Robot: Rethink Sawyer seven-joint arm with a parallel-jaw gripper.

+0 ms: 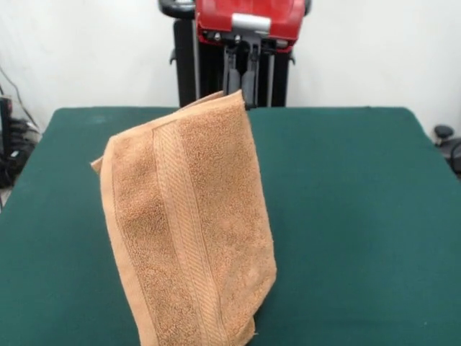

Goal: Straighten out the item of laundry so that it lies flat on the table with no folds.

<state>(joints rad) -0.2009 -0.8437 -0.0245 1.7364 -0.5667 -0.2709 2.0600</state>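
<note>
End effector (243, 92): I see it clamped on the towel's top corner, high over the worktop.
Towel (191, 231): hangs draped from that corner, band stripe running down its face.
Worktop (346, 216): green, beneath and behind the towel.

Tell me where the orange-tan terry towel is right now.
In the front view, the orange-tan terry towel hangs left of centre, its top corner at the gripper, draping over the dark green felt-covered table.

Dark green table (346, 216); towel (191, 231) hangs over it, contact with surface unclear.
</note>
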